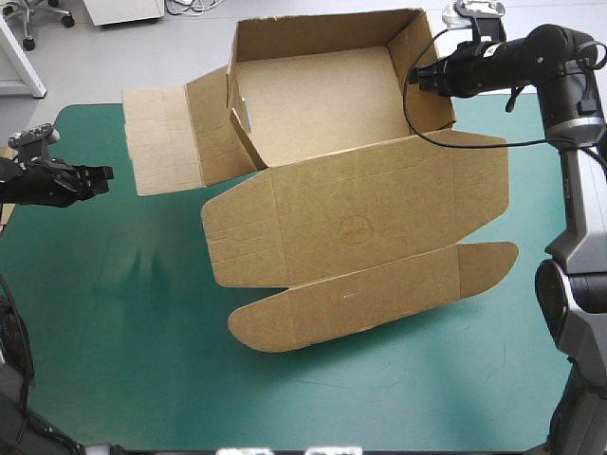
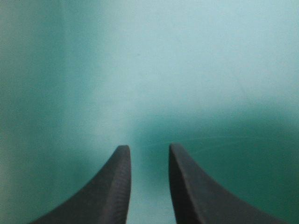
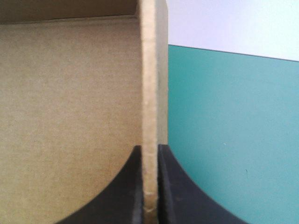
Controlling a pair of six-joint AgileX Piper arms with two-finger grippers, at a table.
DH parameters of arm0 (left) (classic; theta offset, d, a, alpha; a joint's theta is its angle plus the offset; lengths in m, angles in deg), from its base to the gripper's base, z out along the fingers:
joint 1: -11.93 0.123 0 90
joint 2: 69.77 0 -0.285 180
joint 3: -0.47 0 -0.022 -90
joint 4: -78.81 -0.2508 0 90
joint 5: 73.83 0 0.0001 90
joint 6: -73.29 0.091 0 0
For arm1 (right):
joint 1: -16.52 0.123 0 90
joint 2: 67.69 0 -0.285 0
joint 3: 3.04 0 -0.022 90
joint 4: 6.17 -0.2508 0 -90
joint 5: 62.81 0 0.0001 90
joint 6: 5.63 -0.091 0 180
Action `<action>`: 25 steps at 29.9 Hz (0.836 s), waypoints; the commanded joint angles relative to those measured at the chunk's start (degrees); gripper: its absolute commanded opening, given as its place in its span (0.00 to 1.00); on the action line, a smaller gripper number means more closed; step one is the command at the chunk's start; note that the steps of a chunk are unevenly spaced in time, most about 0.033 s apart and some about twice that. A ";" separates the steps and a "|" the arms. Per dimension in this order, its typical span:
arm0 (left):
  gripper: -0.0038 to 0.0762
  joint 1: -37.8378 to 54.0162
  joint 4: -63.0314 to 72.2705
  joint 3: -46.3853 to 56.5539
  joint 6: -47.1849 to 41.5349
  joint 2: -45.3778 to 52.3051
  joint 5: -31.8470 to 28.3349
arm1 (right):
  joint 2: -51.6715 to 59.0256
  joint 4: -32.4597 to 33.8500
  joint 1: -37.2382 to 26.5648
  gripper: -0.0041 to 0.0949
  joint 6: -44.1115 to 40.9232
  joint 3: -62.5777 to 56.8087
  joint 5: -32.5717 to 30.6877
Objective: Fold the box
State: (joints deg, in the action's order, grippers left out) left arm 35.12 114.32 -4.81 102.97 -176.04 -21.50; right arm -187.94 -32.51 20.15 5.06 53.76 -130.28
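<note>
The brown box [image 1: 351,209] stands as an open tray [image 1: 322,104] at the far side of the table. Its lid lies flat toward the front, ending in a rounded flap [image 1: 370,299]. A side panel [image 1: 171,137] lies flat to the tray's left. My right gripper [image 1: 417,76] is at the top edge of the tray's right wall. In the right wrist view that gripper [image 3: 149,148] is shut on the wall's edge [image 3: 150,70]. My left gripper [image 1: 104,173] hovers near the table's left edge, apart from the box. In the left wrist view it [image 2: 148,148] is open over bare cover.
Bare teal-green cover [image 1: 123,313] lies in front of the lid and on the left. The tray's back wall reaches the table's far edge. A sliver of more brown board [image 1: 4,214] shows at the table's left edge.
</note>
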 commanded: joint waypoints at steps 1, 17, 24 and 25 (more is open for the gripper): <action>0.30 0.01 11.49 -1.51 4.39 -0.40 1.41 | 5.23 -6.84 -0.74 0.02 0.94 2.64 2.58; 0.30 -11.18 45.84 -1.51 19.25 -4.10 8.56 | 4.75 -7.66 -0.74 0.02 1.43 1.98 3.02; 0.30 -14.24 56.22 -1.51 20.48 -4.10 15.44 | 2.79 -6.00 -0.74 0.02 1.26 1.98 3.21; 0.30 -14.24 57.93 -1.51 20.48 -4.10 16.96 | 2.63 -5.17 -0.74 0.02 0.84 1.98 3.25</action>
State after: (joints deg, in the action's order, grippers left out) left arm 21.23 163.32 -4.81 123.17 -183.15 -9.38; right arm -188.02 -36.53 20.01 6.63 54.53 -131.01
